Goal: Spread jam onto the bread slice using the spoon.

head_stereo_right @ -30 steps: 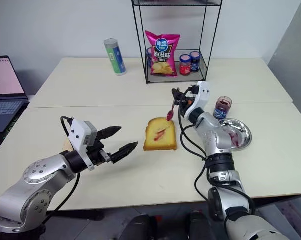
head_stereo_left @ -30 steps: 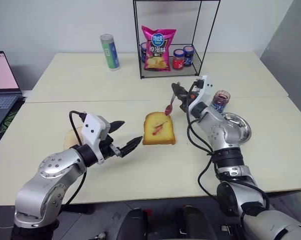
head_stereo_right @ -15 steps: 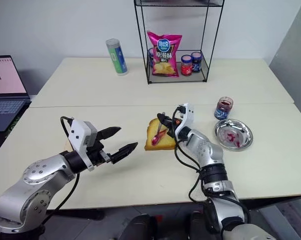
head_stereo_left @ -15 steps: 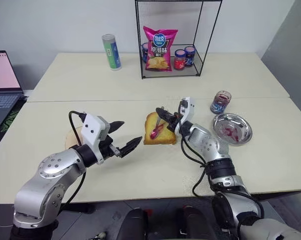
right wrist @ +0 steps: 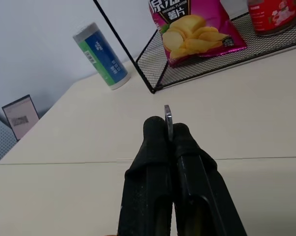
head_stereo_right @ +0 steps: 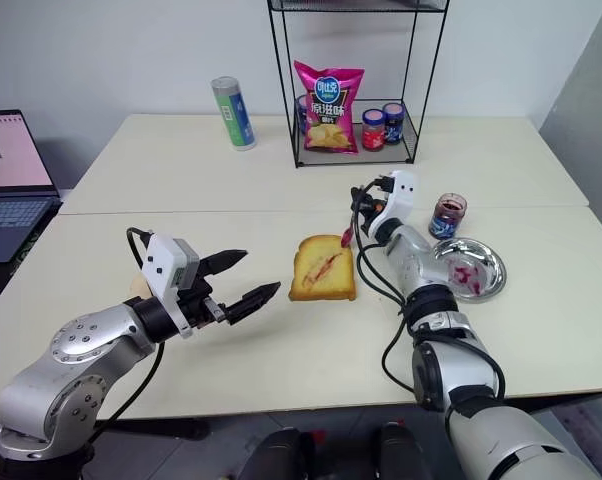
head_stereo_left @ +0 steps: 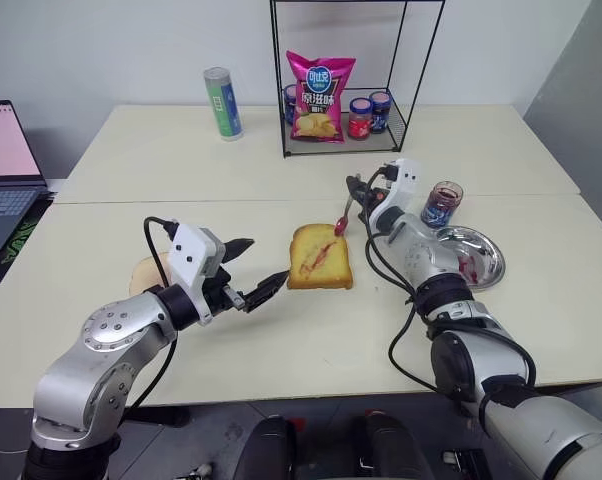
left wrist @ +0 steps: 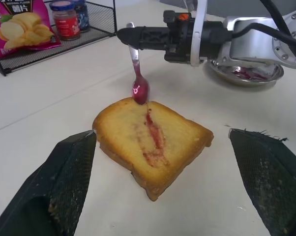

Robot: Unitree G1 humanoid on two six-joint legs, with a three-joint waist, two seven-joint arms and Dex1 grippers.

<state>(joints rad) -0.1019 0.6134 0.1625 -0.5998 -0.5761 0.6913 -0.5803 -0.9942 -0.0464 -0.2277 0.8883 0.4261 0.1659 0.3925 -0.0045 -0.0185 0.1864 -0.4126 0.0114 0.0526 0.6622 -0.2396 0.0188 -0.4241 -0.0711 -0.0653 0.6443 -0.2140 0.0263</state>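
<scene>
The bread slice lies flat mid-table, golden brown, with a streak of jam down its middle. My right gripper is shut on the handle of the spoon, which hangs bowl-down. The spoon's jam-coated bowl hovers just above the slice's far right corner. In the right wrist view the handle tip pokes out between the closed fingers. To the left of the bread, my left gripper is open and holds nothing. The jam jar stands to the right of my right arm.
A metal dish smeared with jam sits right of the bread. A black wire rack at the back holds a chips bag and lidded jars. A can stands back left, a laptop far left. A pale slice lies under my left arm.
Half a second ago the right gripper had lowered the spoon onto the bread; it has since lifted back to above the slice's far right corner. The left arm has kept still.
</scene>
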